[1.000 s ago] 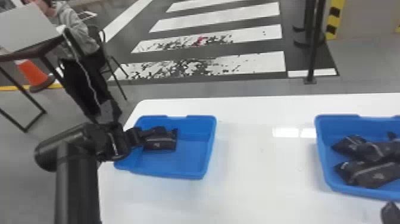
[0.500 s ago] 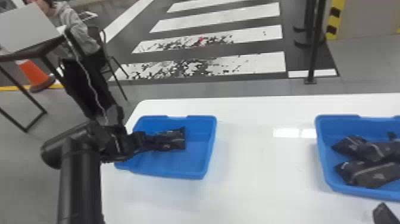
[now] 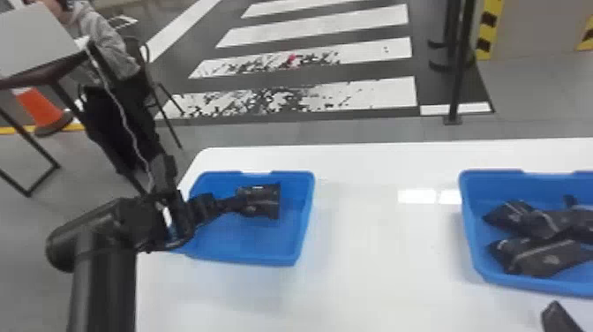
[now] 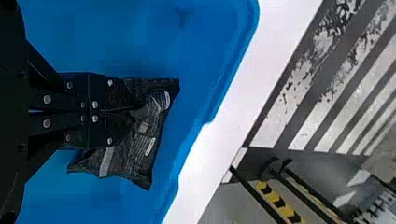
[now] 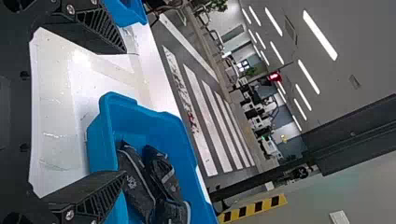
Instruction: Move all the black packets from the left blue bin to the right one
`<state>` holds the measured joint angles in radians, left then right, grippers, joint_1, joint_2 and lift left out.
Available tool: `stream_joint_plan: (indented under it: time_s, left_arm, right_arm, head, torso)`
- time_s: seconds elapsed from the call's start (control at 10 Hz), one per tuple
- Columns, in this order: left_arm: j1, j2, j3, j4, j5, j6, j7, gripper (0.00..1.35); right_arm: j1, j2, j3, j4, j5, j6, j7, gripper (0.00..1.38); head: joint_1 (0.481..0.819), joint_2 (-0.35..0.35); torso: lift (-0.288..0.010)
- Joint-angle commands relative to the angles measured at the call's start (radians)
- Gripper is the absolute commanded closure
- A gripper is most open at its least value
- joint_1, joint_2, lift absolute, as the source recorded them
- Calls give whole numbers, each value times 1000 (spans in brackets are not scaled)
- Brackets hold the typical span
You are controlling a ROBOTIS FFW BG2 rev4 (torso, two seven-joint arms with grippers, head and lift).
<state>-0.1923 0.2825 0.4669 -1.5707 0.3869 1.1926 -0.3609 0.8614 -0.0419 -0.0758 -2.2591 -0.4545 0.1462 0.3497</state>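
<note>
Black packet [image 3: 264,203], one: head view, within the left blue bin [image 3: 264,245], toward its far side, gripped by our left gripper [image 3: 238,205]. Black packets [image 3: 545,260], several: right blue bin [image 3: 494,182]. Our right gripper [image 3: 557,317]: near right.

Left wrist view: we have the fingers closed on the packet.

Right wrist view: our right gripper [image 5: 125,112], fingers spread, holding nothing.

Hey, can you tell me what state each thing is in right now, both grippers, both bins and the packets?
Left gripper: shut on a packet
Right gripper: open, fingers wide apart
Gripped packet: pinched, at the left bin
Left bin: upright, open-topped
Right bin: upright, open-topped, holding several packets
Packets in the right bin: lying loose, heaped together
</note>
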Motion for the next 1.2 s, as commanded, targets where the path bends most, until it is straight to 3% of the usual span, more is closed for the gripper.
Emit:
stream_joint_plan:
  time_s: [0.0, 0.2, 0.4, 0.8, 1.1]
  left_arm:
    - [82, -6, 0, -124, 62, -20, -26, 1204]
    - [217, -42, 0, -342, 191, -64, -56, 1204]
    - [300, -85, -14, -504, 249, -98, -95, 1204]
    - [340, -109, -204, -566, 415, -155, -119, 1204]
    - [322, -118, -297, -578, 459, -157, -130, 1204]
  right_arm:
    - [0, -1, 2, 0, -2, 3, 2, 110]
    - [-5, -6, 8, -7, 0, 3, 9, 110]
    - [-39, -15, 24, -3, -2, 3, 40, 110]
    - [-157, -18, 48, 15, -40, 97, 166, 110]
    - [-221, -38, 112, 10, -112, 158, 192, 108]
  head:
    - [695, 304]
    - [695, 267]
    - [695, 210]
    - [695, 92]
    - [695, 40]
  torso:
    - [-154]
    - [-154]
    - [-154]
    - [-154]
    - [-154]
